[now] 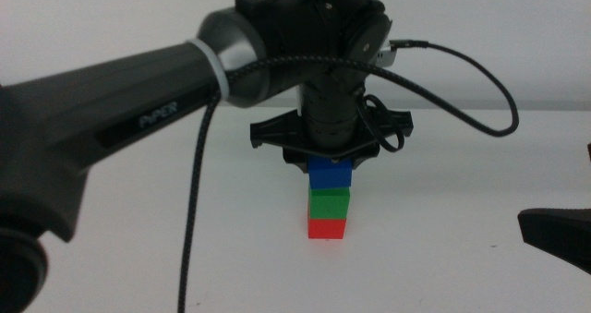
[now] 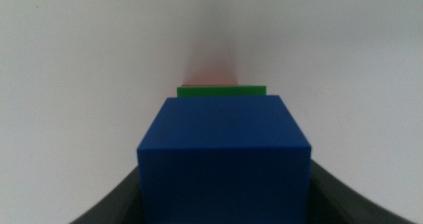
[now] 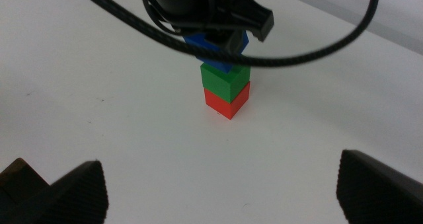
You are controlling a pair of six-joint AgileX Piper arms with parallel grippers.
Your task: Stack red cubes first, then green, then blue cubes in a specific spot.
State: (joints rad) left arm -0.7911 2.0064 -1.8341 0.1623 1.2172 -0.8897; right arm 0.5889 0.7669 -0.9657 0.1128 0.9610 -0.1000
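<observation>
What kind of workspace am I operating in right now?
Probably a lab test bench: a plain white tabletop, a blank pale wall, and only small matte red, green and blue cubes, stacked.

- The red cube (image 1: 326, 227) is bright red, plain and unpatterned.
- The green cube (image 1: 330, 202) is a solid bright green, with plain faces.
- The blue cube (image 1: 331, 174) is deep blue all over, with no markings.
- The table (image 1: 443, 258) is plain white.
- The left gripper (image 1: 330, 156) is black, on a dark grey arm (image 1: 111, 119) with pale "PIPER" lettering and a white band.
- The cable (image 1: 199, 165) is black with a fine braided pattern.
- The right gripper (image 3: 218, 184) is black.
</observation>
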